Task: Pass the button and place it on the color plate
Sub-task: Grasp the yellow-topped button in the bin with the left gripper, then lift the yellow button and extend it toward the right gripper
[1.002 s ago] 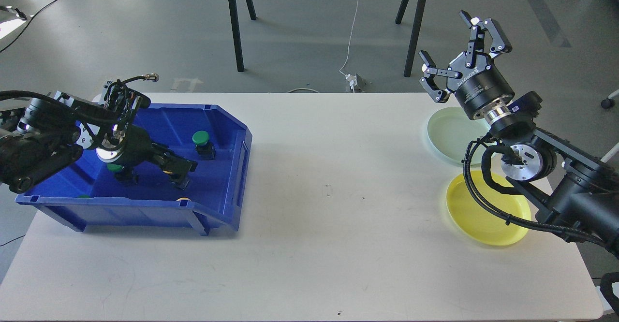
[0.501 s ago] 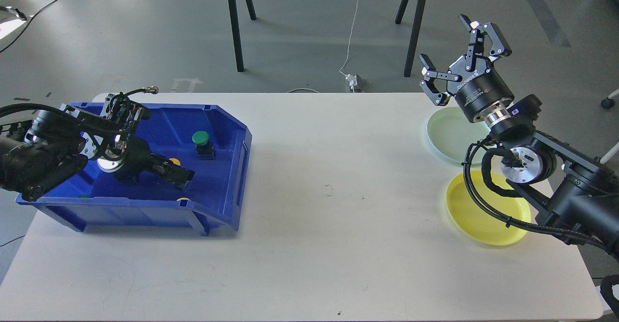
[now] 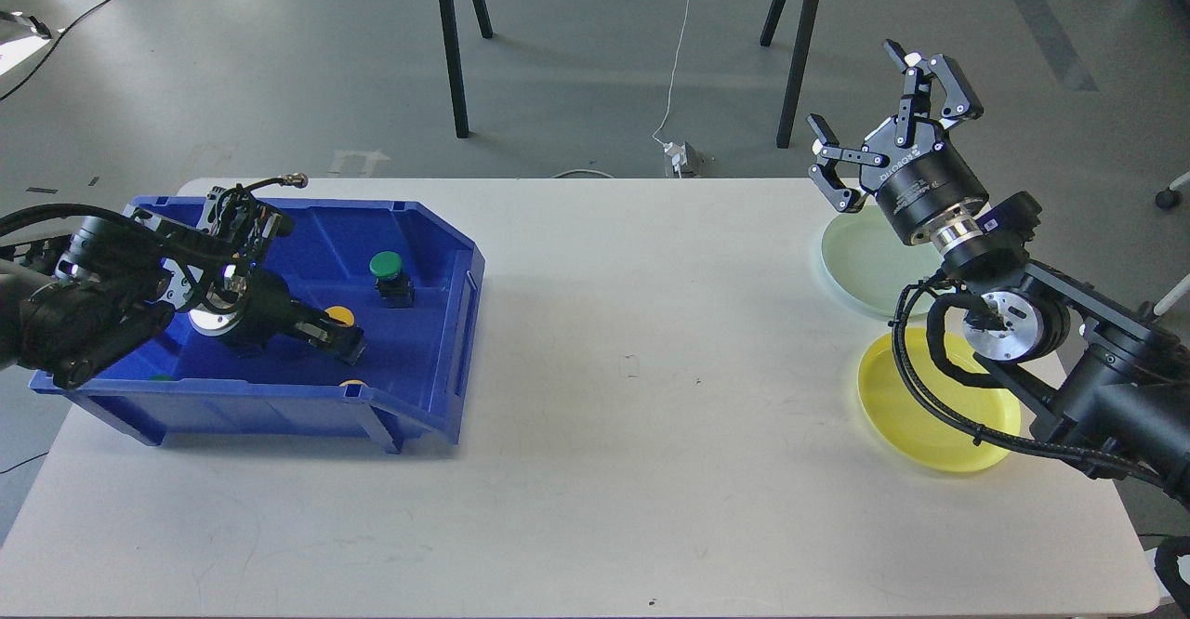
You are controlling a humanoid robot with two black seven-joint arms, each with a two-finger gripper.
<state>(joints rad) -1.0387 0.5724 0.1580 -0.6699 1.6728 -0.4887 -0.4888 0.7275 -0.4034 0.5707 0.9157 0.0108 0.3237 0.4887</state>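
Note:
A blue bin (image 3: pixel 437 340) stands on the left of the table. In it a green button on a black base (image 3: pixel 387 268) stands upright near the back. A yellow button (image 3: pixel 339 314) lies right beside my left gripper (image 3: pixel 340 344), which reaches low into the bin; its dark fingers lie close together and I cannot tell if they hold anything. A second yellow cap (image 3: pixel 351 383) and a green one (image 3: pixel 160 377) peek over the bin's front wall. My right gripper (image 3: pixel 874 98) is open and empty, raised above the pale green plate (image 3: pixel 855 261). A yellow plate (image 3: pixel 920 419) lies nearer.
The white table (image 3: pixel 632 433) spans the view between the bin and the plates. My right arm's cables hang over the yellow plate's far edge. Black stand legs and floor cables lie beyond the table's far edge.
My left gripper has drawn back to the left and lower in the bin, and its fingers have come closer together beside the yellow button. My right gripper shifted only slightly.

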